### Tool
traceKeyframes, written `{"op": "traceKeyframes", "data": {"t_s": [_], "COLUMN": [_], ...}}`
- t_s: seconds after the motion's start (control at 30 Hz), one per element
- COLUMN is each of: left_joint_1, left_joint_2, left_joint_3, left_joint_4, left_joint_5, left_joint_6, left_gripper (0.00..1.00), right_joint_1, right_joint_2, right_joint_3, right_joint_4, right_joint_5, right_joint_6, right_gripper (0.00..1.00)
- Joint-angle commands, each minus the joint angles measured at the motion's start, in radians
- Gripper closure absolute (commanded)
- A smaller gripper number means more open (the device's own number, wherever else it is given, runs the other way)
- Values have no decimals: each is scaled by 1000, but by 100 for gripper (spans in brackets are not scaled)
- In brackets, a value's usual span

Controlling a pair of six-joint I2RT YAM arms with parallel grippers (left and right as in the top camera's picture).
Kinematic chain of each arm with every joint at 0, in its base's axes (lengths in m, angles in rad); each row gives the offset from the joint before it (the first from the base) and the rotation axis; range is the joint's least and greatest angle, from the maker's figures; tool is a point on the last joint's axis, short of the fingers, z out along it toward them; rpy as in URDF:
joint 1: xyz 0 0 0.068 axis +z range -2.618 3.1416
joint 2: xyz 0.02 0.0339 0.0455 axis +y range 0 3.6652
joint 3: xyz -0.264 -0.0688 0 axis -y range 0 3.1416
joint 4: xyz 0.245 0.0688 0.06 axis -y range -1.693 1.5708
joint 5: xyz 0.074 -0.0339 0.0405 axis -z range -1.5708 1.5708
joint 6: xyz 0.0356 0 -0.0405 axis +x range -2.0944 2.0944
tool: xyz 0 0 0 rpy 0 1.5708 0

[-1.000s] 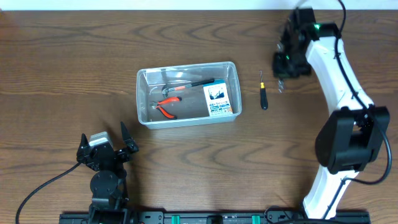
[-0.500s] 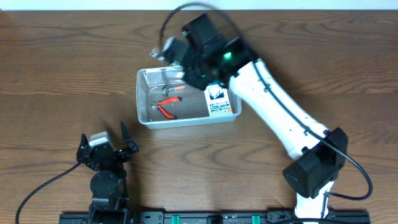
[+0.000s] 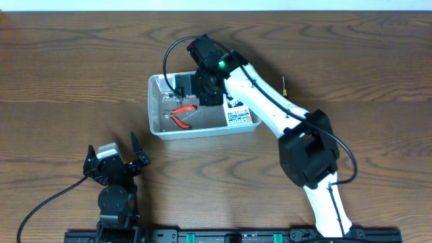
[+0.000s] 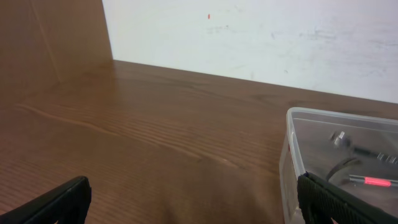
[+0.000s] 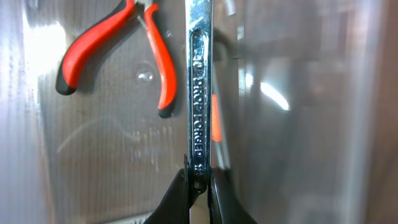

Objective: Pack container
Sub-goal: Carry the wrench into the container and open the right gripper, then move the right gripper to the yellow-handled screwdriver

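Observation:
The clear plastic container [image 3: 154,108] stands at the table's middle. In it lie red-handled pliers [image 3: 181,113] and a blue-and-white box [image 3: 237,108]. My right gripper [image 3: 206,88] is over the container's back part, shut on a chrome wrench [image 5: 199,93]. In the right wrist view the wrench runs straight out from the right gripper [image 5: 199,186], beside the red pliers [image 5: 124,43], over the container's floor [image 5: 93,143]. My left gripper [image 3: 113,156] is open and empty near the front left edge. In the left wrist view the left gripper's right finger overlaps the container's left side.
A thin screwdriver [image 3: 283,82] lies on the table right of the container, partly hidden by the right arm. The right arm [image 3: 270,111] crosses over the container's right end.
The right arm has swung from the far right of the table to over the container, carrying the wrench, and has since come lower into it. The left arm has not moved.

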Motion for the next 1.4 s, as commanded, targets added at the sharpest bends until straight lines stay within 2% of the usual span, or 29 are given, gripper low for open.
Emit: {"op": "traceKeyframes", "data": {"t_s": [0.0,0.07,0.17,0.2,0.27,0.3,0.47,0.63,0.7,0.77,0.83,1.03,1.2,1.37], "left_joint_1": [-3,-3,-3,-3,-3,-3,-3,-3,-3,-3,-3,-3,-3,-3], "left_joint_2": [-4,-4,-4,-4,-4,-4,-4,-4,-4,-4,-4,-4,-4,-4], "left_joint_3": [-20,-20,-20,-20,-20,-20,-20,-20,-20,-20,-20,-20,-20,-20], "left_joint_4": [-34,-34,-34,-33,-34,-33,-34,-34,-34,-34,-33,-34,-33,-34], "left_joint_5": [-19,-19,-20,-20,-20,-20,-19,-19,-19,-19,-20,-19,-20,-19], "left_joint_6": [2,2,2,2,2,2,2,2,2,2,2,2,2,2], "left_gripper": [2,2,2,2,2,2,2,2,2,2,2,2,2,2], "right_joint_1": [12,14,14,14,10,5,-72,-246,-330,-402,-457,-502,-487,-487], "right_joint_2": [28,31,18,6,-32,-54,-212,-311,-311,-297,-279,-227,-202,-197], "right_joint_3": [0,0,5,12,28,35,49,49,48,27,-6,-131,-247,-378], "right_joint_4": [10,17,43,43,41,37,-44,-175,-238,-287,-309,-277,-218,-120], "right_joint_5": [-23,1,58,82,124,134,136,135,135,134,134,85,83,80], "right_joint_6": [-14,23,119,154,252,307,558,900,1077,1225,1297,1315,1263,1264], "right_gripper": [91,75,61,59,43,40,37,33,41,42,41,40,40,48]}}
